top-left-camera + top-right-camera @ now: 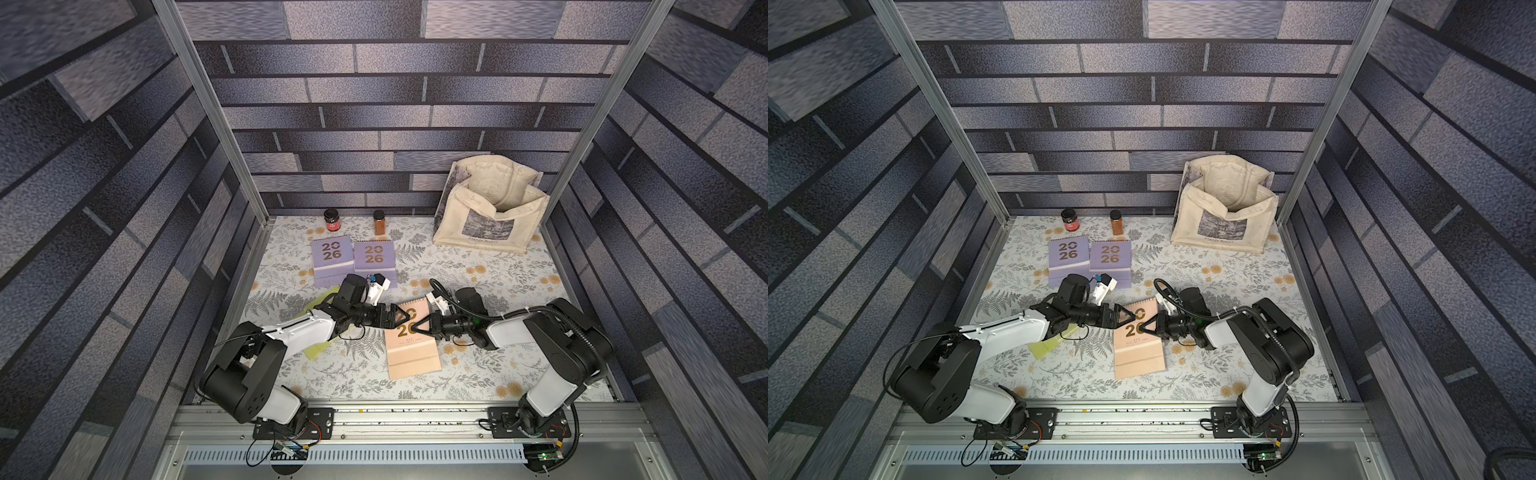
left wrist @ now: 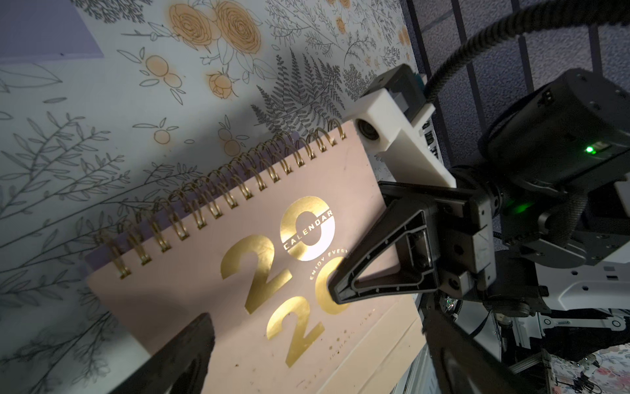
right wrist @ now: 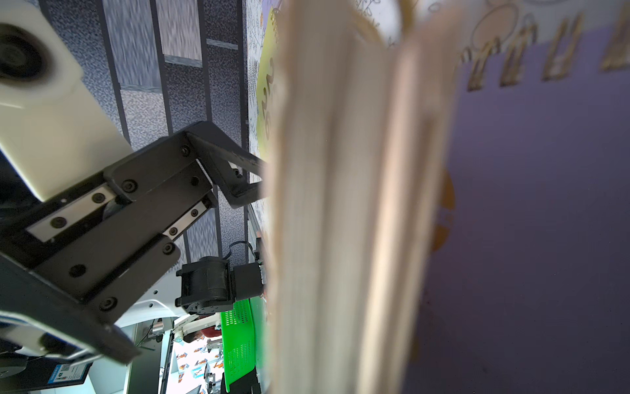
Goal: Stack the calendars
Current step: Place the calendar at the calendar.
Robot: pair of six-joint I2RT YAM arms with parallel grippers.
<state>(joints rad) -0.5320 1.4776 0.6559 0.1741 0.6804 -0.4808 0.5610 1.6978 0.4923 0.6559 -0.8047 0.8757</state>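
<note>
Stack barely started: one pair down, three calendars loose.
The peach calendar (image 1: pixel 411 353) lies on a lavender calendar (image 2: pixel 99 254), its edge between the spread fingers of the left gripper (image 1: pixel 406 318). The right gripper (image 1: pixel 417 326) grips the peach calendar by its edge. Two lavender calendars (image 1: pixel 332 259) lie side by side beyond the left fingers, and the yellow-green calendar (image 1: pixel 316 351) lies under the left arm.

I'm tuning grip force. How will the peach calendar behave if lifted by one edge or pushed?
The peach calendar looks like stiff board, so it should probably stay flat rather than droop. Its wire spiral hinges the leaves, so the cover may swing open. Lying on a lavender calendar, it may slide when pushed.
</note>
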